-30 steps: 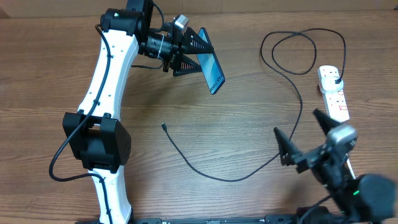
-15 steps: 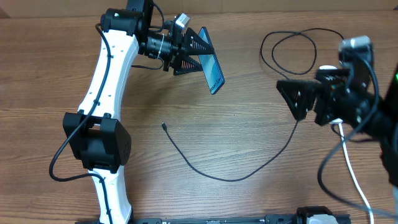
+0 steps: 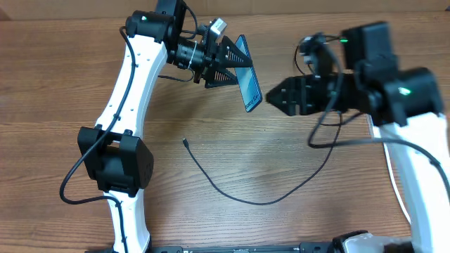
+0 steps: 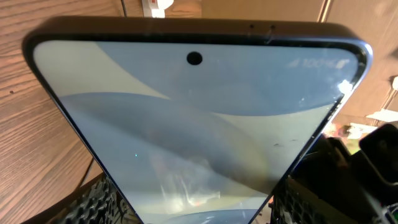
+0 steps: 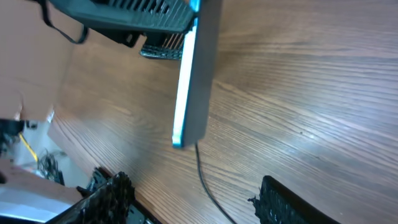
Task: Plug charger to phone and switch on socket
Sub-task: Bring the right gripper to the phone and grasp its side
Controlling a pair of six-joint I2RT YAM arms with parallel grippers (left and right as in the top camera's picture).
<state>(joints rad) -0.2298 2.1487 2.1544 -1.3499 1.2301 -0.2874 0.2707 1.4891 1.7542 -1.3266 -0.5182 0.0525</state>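
My left gripper (image 3: 235, 67) is shut on the phone (image 3: 248, 79) and holds it on edge above the table's far middle. In the left wrist view the phone's lit light-blue screen (image 4: 199, 118) fills the frame between my fingers. My right gripper (image 3: 275, 98) is open and empty, pointing left, a short way right of the phone. The right wrist view shows the phone edge-on (image 5: 194, 81) above the wood. The charger's connector tip (image 3: 184, 143) lies on the table and its black cable (image 3: 246, 202) curves right; it also shows in the right wrist view (image 5: 208, 180). The socket is hidden under my right arm.
The charger cable loops at the back right (image 3: 309, 53), partly behind my right arm (image 3: 394, 91). My left arm's base (image 3: 116, 161) stands at the left. Bare wooden table (image 3: 211, 225) lies in front.
My right arm has swung from the front right up and left over the power strip, its open gripper now facing the phone. My left gripper moved the phone slightly right.
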